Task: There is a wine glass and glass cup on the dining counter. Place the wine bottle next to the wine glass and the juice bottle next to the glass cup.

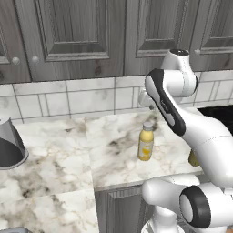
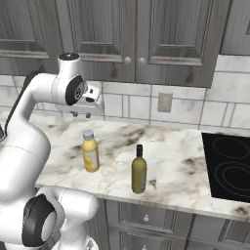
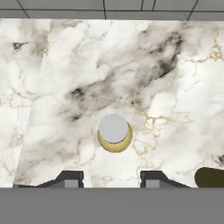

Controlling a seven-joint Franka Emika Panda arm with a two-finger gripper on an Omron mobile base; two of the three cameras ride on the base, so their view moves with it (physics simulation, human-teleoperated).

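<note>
The juice bottle (image 1: 145,143) (image 2: 90,152), yellow with a grey-white cap, stands upright on a marble counter under grey wall cabinets. From the hand view I look straight down on the juice bottle's cap (image 3: 114,133). The olive-green wine bottle (image 2: 139,171) stands to its right, mostly behind my arm in the left base view (image 1: 193,158) and at the lower right edge of the hand view (image 3: 210,177). My gripper (image 2: 81,115) (image 1: 151,107) (image 3: 110,179) hangs high above the juice bottle, its fingers apart with nothing between them. The wine glass, glass cup and dining counter are out of view.
A black cooktop (image 2: 228,168) lies at the counter's right end. A grey cone-shaped appliance (image 1: 9,145) stands at the left. Tiled wall with an outlet (image 2: 165,102) and grey cabinets (image 2: 146,34) close off the back.
</note>
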